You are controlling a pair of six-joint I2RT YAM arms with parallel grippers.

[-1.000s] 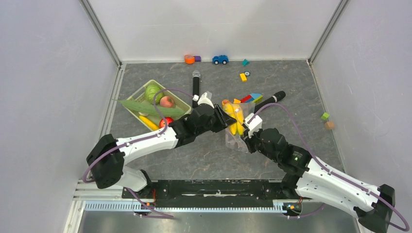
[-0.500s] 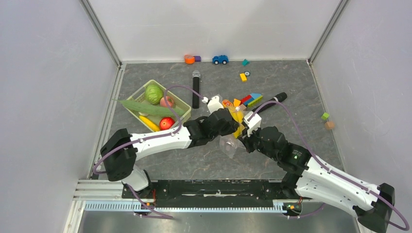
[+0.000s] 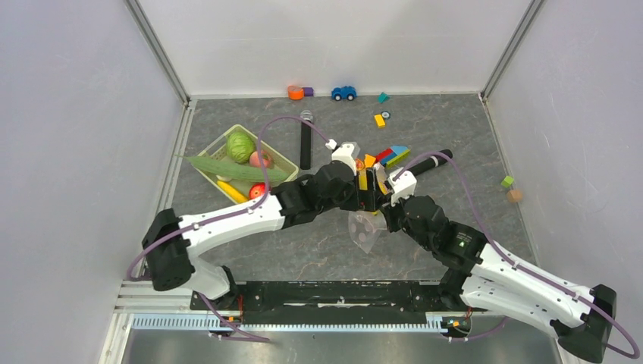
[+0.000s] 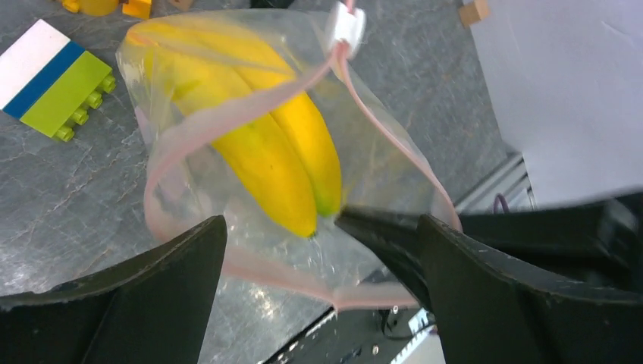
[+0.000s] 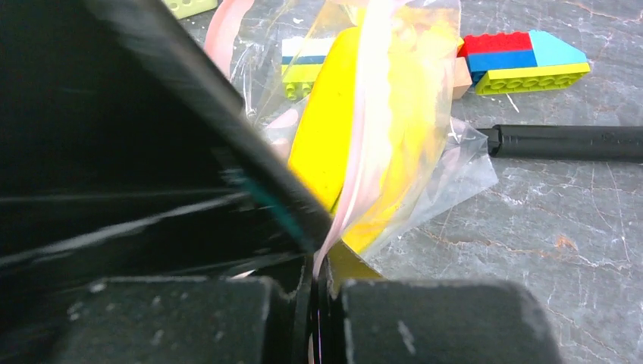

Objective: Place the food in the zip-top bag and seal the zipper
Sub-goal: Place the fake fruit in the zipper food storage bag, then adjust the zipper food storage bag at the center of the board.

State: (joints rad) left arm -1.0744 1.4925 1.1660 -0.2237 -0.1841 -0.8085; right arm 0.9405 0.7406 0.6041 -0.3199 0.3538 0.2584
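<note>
The zip-top bag (image 4: pixel 379 144) hangs with its mouth held wide, and a yellow banana bunch (image 4: pixel 280 152) lies inside it. The pink zipper (image 4: pixel 250 102) rims the mouth, with a white slider (image 4: pixel 345 26) at its far end. My left gripper (image 4: pixel 318 250) is open just above the mouth, nothing between its fingers. My right gripper (image 5: pixel 318 277) is shut on the pink zipper (image 5: pixel 364 152) edge. From above, the left gripper (image 3: pixel 362 191) and the right gripper (image 3: pixel 385 206) meet over the bag (image 3: pixel 364 231). A cabbage (image 3: pixel 240 145), pink fruit (image 3: pixel 261 159), tomato (image 3: pixel 258 189) and long green vegetable (image 3: pixel 235 168) lie in the basket (image 3: pixel 282 161).
Coloured bricks (image 3: pixel 393 154) and a black stick (image 3: pixel 432 161) lie just behind the bag. Another black stick (image 3: pixel 305 140) lies beside the basket. A blue toy car (image 3: pixel 343 92) and small blocks (image 3: pixel 379 120) sit near the back wall, two cubes (image 3: pixel 511 188) at the right.
My left gripper has opened and let go of the bananas, which now sit in the bag. The left arm has shifted right; the bag sags lower below the right gripper.
</note>
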